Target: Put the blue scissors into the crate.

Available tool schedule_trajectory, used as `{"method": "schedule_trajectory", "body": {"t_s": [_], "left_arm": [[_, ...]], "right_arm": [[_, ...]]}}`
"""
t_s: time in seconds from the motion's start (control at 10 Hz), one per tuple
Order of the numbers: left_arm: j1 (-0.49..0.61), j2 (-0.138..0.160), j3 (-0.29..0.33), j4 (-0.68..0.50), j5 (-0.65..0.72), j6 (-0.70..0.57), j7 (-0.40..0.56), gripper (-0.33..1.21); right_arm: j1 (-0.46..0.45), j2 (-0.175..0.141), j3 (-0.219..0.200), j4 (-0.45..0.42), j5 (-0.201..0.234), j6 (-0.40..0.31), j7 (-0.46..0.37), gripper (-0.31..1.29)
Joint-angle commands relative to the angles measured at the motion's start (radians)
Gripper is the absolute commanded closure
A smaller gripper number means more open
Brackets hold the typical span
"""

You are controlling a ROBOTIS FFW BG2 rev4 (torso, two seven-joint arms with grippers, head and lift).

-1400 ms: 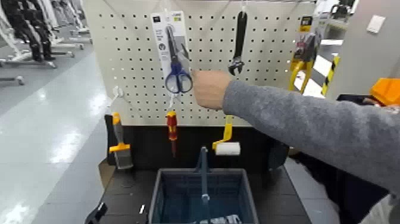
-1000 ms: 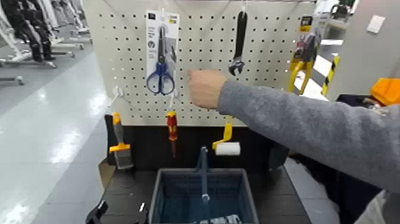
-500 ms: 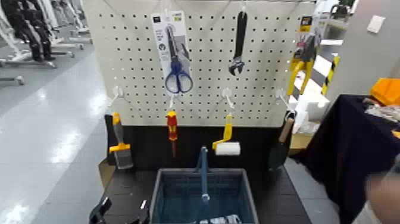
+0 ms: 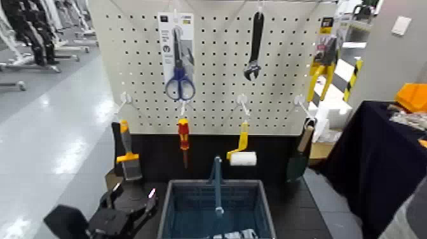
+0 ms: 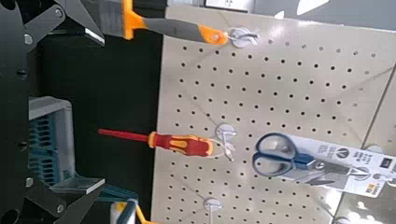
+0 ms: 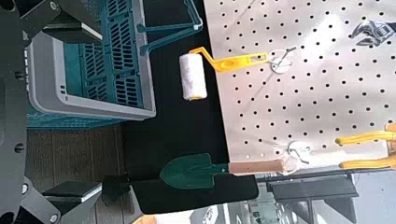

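The bottom edge of the head view cuts off the crate's near side (image 4: 190, 183) and part of the item inside (image 4: 239, 234), too little of which shows to name. The left tool's arm runs out below. The grey sleeve (image 4: 412, 213) is cropped at the right. Print on the scissors' card (image 4: 166, 47) is too small to read. The right wrist view crops the wrench (image 6: 374, 34) and the right tool (image 6: 79, 112).

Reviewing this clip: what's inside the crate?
In the crate, a white-and-dark patterned item lies at the near end; I can't tell what it is. The picture's lower edge cuts off the rest, and the handle hides a strip of the interior.
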Motion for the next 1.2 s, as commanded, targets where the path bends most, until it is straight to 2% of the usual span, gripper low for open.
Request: {"method": "schedule_trajectory", "body": {"t_s": [0.1,0.3,1.0,1.2], "left_arm": [[-0.095,0.040,0.022,-0.044,0.033,0.138,-0.073,0.23],[-0.177,0.061,0.045,-0.052,0.068,0.225,-0.178,0.22],[-0.415,0.114,0.114,-0.003,0.148,0.349,-0.393,0.23],[-0.489,0.143,0.112,0.032,0.168,0.395,-0.471,0.25]], "right_arm": [[-0.002,0.003,-0.001,0.002,-0.002,0.000,0.003,0.18],[-0.005,0.003,0.002,0.002,-0.002,0.003,0.005,0.18],[-0.027,0.003,0.007,0.005,-0.010,0.020,0.025,0.18],[-0.035,0.000,0.007,0.007,-0.015,0.029,0.037,0.18]]}}
